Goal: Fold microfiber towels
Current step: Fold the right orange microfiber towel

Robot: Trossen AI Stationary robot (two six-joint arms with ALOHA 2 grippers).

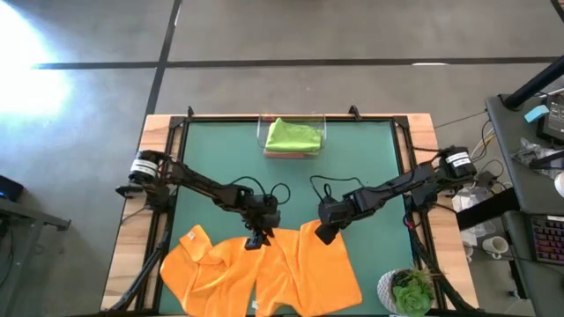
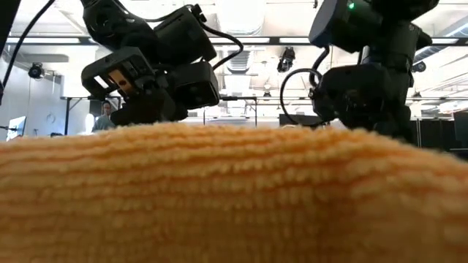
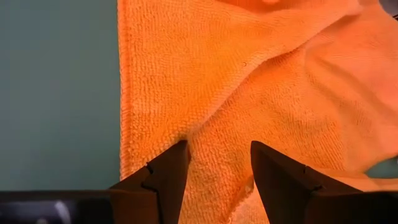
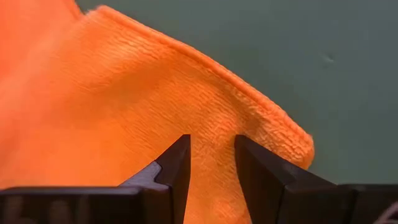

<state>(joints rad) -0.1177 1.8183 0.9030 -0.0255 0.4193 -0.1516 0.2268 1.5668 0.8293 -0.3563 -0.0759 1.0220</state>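
Now, table (image 1: 370,150): green mat.
Orange towels (image 1: 264,269): rumpled at the near edge, unfolded.
Green towel (image 1: 293,135): folded in the far tray (image 1: 261,139).
Left gripper (image 1: 256,239): parted over orange cloth.
Right gripper (image 1: 324,234): closed on its corner.

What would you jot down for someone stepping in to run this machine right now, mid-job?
Left gripper: open, fingers astride a ridge of an orange towel.
Right gripper: closed on that towel's far right corner.
One orange towel lies rumpled at the table's near edge, not folded.
Done: a green towel sits folded in the clear tray at the far edge, on something pink.
Left: grip and fold the orange ones. A second orange towel lies at the near left.
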